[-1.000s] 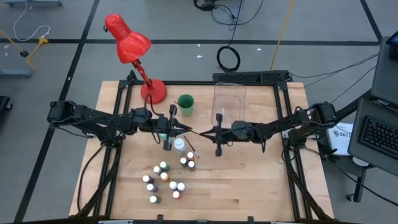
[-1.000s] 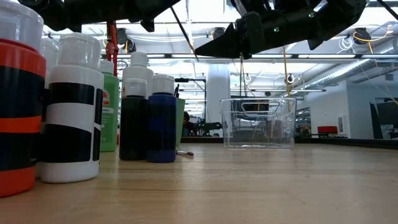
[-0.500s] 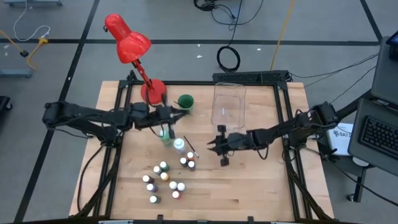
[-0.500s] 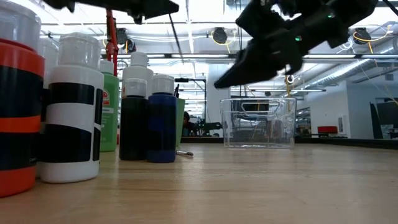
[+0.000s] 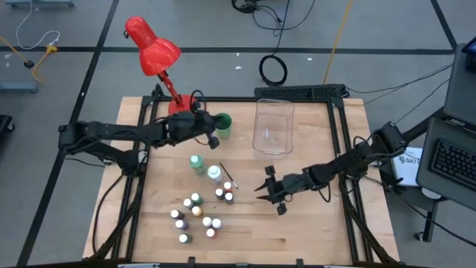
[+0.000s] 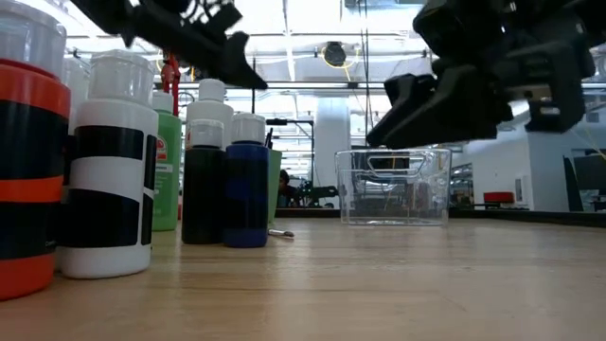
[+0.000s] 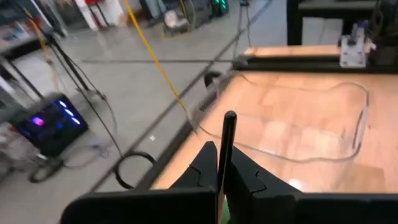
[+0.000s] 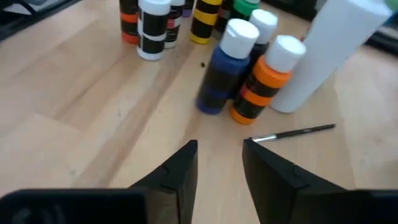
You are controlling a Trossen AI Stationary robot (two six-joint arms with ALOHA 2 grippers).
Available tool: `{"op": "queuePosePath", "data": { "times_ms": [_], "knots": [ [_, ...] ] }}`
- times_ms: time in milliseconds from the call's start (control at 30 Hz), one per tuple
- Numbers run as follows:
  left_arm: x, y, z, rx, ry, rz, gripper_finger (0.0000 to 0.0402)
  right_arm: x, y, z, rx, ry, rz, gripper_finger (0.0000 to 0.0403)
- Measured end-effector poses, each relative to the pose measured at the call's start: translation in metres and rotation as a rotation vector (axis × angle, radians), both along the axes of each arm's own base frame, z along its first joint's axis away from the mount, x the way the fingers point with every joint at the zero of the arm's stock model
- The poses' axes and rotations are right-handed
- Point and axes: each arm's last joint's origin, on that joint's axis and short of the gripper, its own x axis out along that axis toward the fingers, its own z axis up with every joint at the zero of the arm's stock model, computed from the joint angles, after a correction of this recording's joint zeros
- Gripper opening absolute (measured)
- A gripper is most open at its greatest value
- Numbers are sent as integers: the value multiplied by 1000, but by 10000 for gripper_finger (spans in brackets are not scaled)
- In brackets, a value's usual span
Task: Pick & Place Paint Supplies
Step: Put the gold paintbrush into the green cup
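Observation:
My left gripper (image 5: 211, 129) reaches in nearly level from the table's left, right beside the green cup (image 5: 222, 123), shut on a thin dark brush (image 7: 228, 140). My right gripper (image 5: 269, 187) hangs open low over the table, right of the tiny white-capped paint bottles (image 5: 224, 193). Its wrist view shows a blue bottle (image 8: 224, 65) and an orange one (image 8: 267, 81) standing ahead, the tall white bottle (image 8: 339, 46) behind them, and another brush (image 8: 292, 132) lying flat on the wood. The tall green bottle (image 5: 196, 164) stands upright. My left gripper pinches the brush's dark handle (image 7: 225, 163) between its two shut fingers. The fingers come nearly level from the table's left. One rounded end of the brush (image 7: 229, 117) sticks out of the fingers, and the brush is lifted clear of the table.
A clear plastic bin (image 5: 274, 125) stands at the far middle. The red lamp (image 5: 155, 52) has its base (image 5: 183, 110) at the far left, beside the cup. More small bottles (image 5: 195, 219) cluster near the front. Bare wood lies at the right front.
My left gripper has carried the brush from the table's middle toward the far edge and the green cup, tipping up to nearly level. My right gripper has drawn away from it toward the near edge, sunk lower and opened.

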Motion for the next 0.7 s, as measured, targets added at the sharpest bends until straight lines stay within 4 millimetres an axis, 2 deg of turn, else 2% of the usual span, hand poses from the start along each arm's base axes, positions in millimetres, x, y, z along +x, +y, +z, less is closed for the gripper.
{"op": "queuePosePath", "data": {
  "times_ms": [200,467,600,700],
  "knots": [
    [11,19,-22,-52,40,30,0,-6,-7,0,-36,-161,18,114],
    [18,37,-49,-102,112,76,0,-7,-14,-1,-36,-190,-2,112],
    [19,40,-53,-115,121,94,2,-7,-14,-1,-36,-190,-3,110],
    [19,41,-52,-120,105,100,21,-7,-14,-1,-36,-190,-2,110]
  ]
}}
